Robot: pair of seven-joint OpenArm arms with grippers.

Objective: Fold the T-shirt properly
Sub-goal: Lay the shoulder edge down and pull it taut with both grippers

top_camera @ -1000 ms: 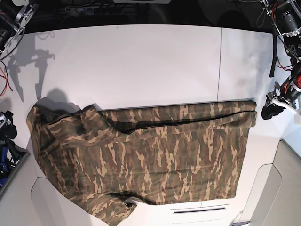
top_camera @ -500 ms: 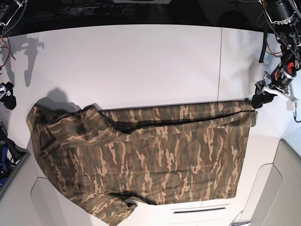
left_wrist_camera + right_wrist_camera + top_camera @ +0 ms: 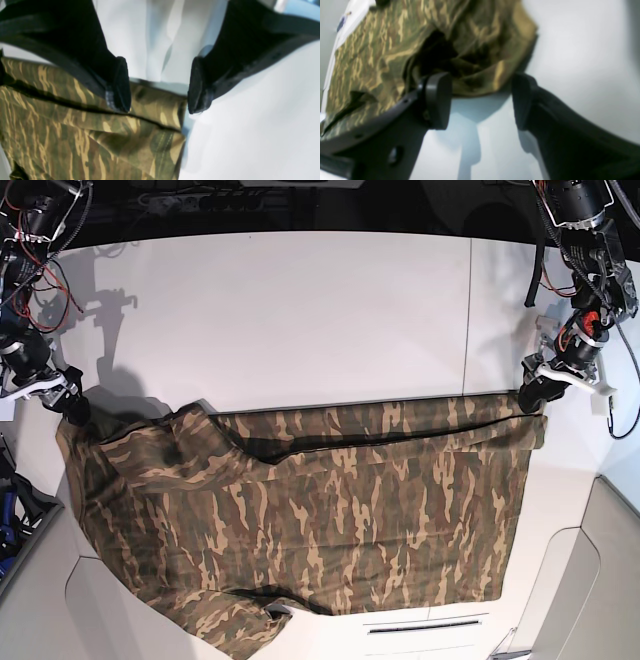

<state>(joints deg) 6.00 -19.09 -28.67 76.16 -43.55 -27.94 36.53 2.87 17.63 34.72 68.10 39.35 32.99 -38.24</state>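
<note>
The camouflage T-shirt (image 3: 320, 510) lies spread flat across the white table, its far edge folded over. My left gripper (image 3: 531, 394) is open at the shirt's far right corner. In the left wrist view the gripper (image 3: 158, 87) has its black fingers (image 3: 121, 85) standing apart over that corner of the shirt (image 3: 75, 140). My right gripper (image 3: 72, 408) is open at the shirt's far left corner. In the right wrist view the gripper (image 3: 480, 100) has its fingers (image 3: 437, 100) apart, just below a bunched fold of the shirt (image 3: 382, 50).
The white table (image 3: 300, 310) has a seam (image 3: 468, 310) running front to back on the right. Grey panels (image 3: 600, 580) lie at the front corners. Red and black cables (image 3: 20, 260) hang at the far left. A dark slot (image 3: 420, 627) sits near the front edge.
The left gripper has moved in from the right to the shirt's far right corner. The right arm has come in from the left to the far left corner. The shirt has not moved.
</note>
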